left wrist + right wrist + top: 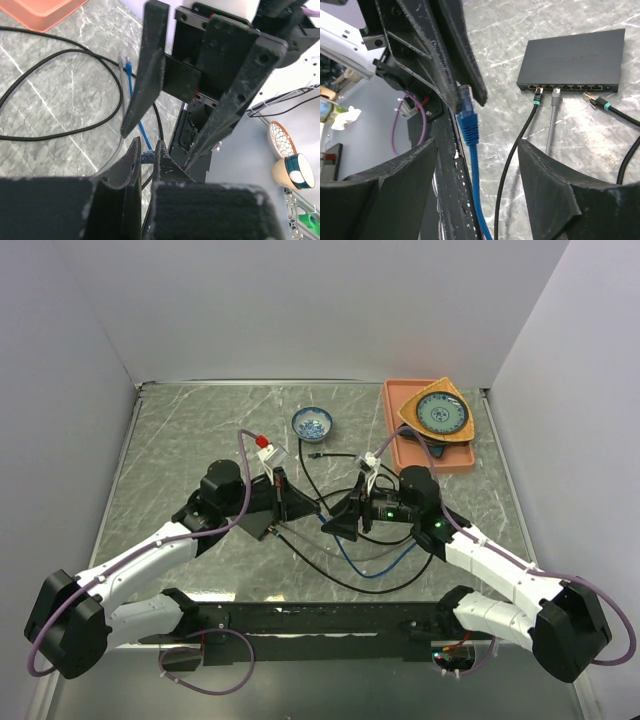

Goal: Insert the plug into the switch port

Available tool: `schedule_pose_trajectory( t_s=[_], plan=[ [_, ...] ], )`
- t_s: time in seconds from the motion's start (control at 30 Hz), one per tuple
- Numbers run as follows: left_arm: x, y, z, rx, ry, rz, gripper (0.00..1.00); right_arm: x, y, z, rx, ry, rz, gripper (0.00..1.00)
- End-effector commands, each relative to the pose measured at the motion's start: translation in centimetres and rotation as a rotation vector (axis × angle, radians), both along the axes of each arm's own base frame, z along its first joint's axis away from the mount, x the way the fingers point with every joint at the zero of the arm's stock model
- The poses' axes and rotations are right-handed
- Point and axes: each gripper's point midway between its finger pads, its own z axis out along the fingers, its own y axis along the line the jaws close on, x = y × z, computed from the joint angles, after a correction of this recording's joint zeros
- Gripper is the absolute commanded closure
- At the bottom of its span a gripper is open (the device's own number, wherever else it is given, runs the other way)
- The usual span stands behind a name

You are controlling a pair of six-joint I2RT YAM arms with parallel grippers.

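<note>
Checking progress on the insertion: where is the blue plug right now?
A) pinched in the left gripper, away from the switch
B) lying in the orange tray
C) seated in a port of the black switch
A: the blue plug is held in the left gripper, clear of the switch.

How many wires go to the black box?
2, both at the front of the switch: a black wire on the left, a grey wire beside it; a gold-tipped black wire on the right lies loose. Others may be hidden.
</note>
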Motion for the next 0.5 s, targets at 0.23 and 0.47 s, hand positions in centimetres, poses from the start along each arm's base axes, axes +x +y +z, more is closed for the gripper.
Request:
schedule_pose_trajectory(
  t_s=[0.23,0.47],
  plan=[
    [-2.2,-0.1,3.9,-0.084,-0.148,-0.086,0.99,-0.9,1.2,2.8,0.163,-0.006,0.165,0.37],
    [-1.9,-0.1,4.2,-0.081,-0.147,-0.073,0.99,-1.4,1.0,3.1,0.169,-0.015,0.183,0.68]
  ],
)
